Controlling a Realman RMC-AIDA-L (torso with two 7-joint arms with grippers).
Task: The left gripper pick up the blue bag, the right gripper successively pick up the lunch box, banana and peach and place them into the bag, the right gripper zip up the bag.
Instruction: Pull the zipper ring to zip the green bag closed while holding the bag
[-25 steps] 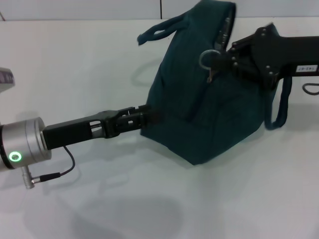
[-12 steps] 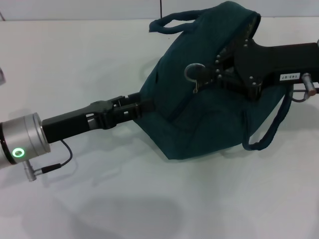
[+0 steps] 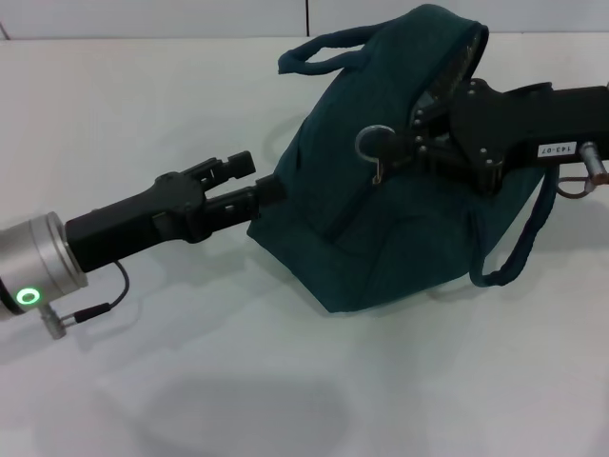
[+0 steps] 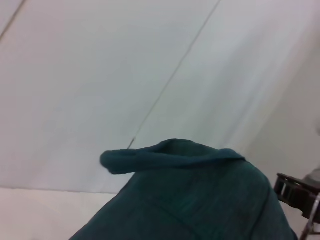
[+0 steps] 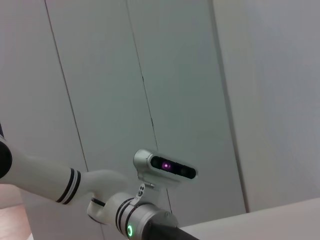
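The blue bag (image 3: 381, 228) lies slumped on the white table, one loop handle (image 3: 319, 49) at the far side and one (image 3: 525, 238) hanging at the right. My right gripper (image 3: 407, 145) reaches in from the right over the bag's top and is shut on the zipper's metal ring pull (image 3: 373, 143). At the bag's left side my left gripper (image 3: 245, 181) is open, its lower finger (image 3: 259, 195) by the fabric edge and the upper one clear of it. The left wrist view shows the bag (image 4: 200, 210) and its handle (image 4: 165, 157). Lunch box, banana and peach are out of view.
White table (image 3: 190, 381) all round the bag. A cable (image 3: 90, 309) hangs from the left arm's silver segment. The right wrist view faces grey wall panels and the left arm's wrist camera (image 5: 165, 165).
The right gripper drew the ring pull leftward along the bag's top and the bag shifted. The left gripper, earlier open at the bag's side, is still open.
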